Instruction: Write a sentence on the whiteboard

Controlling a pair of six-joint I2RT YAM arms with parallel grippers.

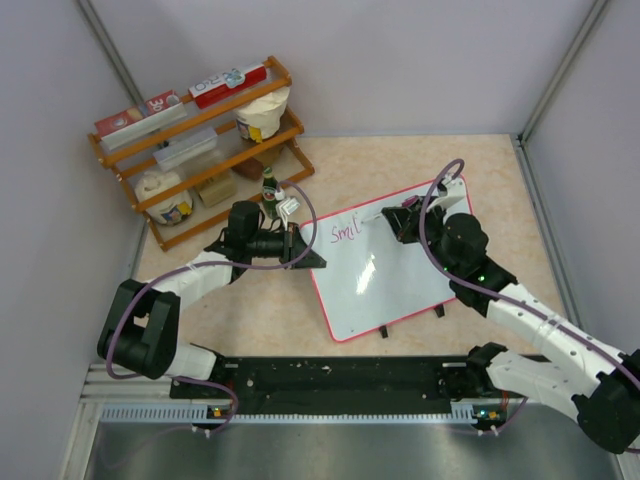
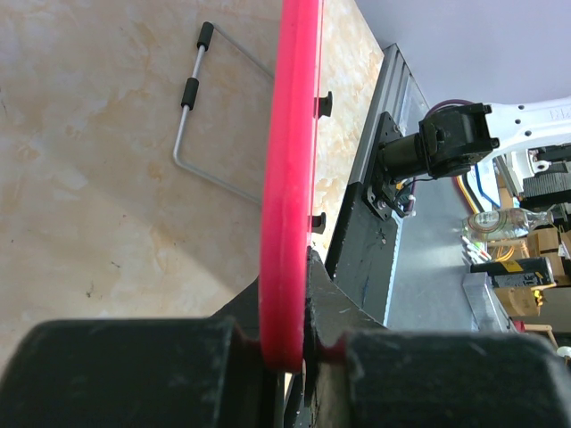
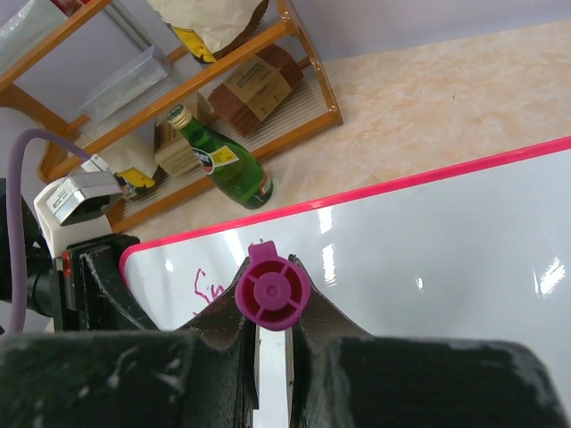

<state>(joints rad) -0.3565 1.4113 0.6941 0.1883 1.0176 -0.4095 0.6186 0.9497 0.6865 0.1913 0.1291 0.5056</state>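
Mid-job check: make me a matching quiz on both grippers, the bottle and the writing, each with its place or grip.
1 left gripper
2 right gripper
3 green bottle
4 handwriting

A beside the wooden rack
B shut on the edge of the whiteboard
C shut on the magenta marker
D in the whiteboard's far left corner

Pairs: 1-B, 2-C, 3-A, 4-D

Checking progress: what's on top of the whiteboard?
Pink letters "Smil" at one corner of the whiteboard, plus the magenta marker gripped by the right end effector; the tip is visible from above.
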